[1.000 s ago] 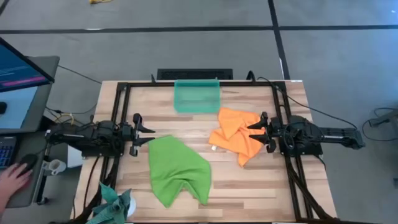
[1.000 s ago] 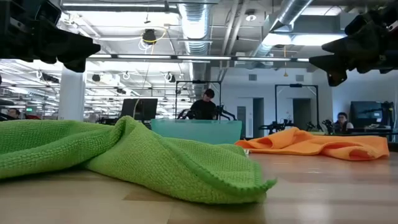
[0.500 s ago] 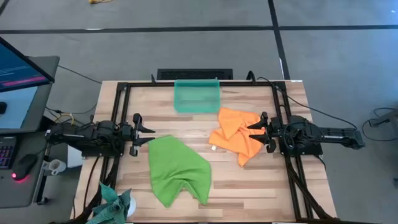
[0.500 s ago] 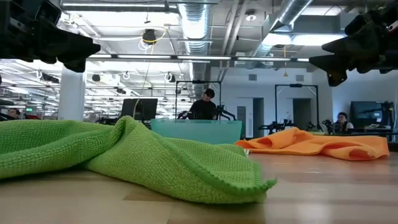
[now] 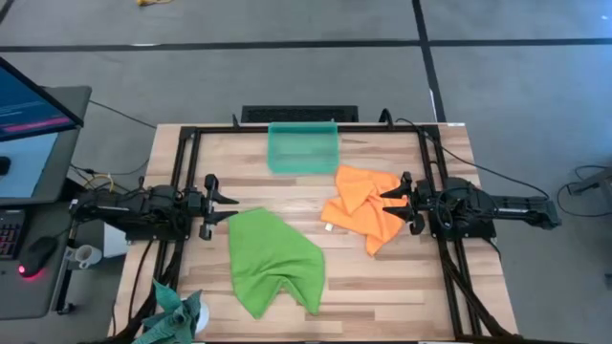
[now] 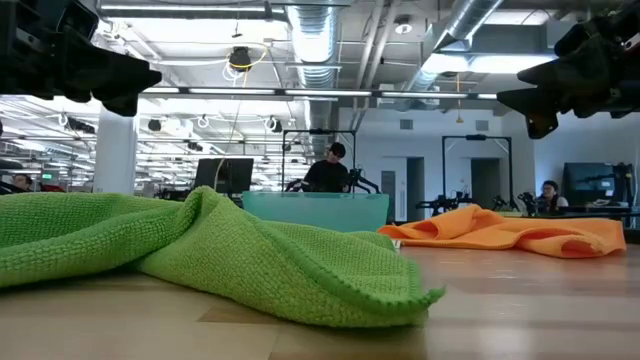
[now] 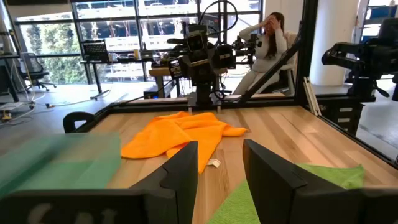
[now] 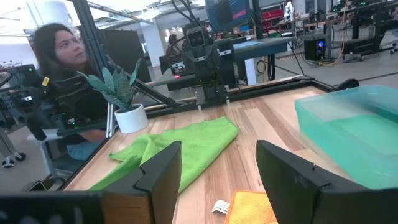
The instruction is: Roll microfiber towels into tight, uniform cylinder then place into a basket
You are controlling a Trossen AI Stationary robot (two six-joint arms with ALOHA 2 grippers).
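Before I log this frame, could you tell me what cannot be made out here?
- Basket floor: the low view shows only its near wall behind the green towel.
- Orange towel right edge: in the high view, under the right claw.
- Orange towel's white tag: too small to read.
- Potted plant: cut by the high view's bottom edge.

A light wooden table (image 5: pixel 382 296) carries a black metal frame (image 5: pixel 191 134). A potted plant (image 8: pixel 124 102) in a white pot stands at one near corner. A monitor (image 5: pixel 29 105) sits beside the table. Persons are seated in the room beyond.
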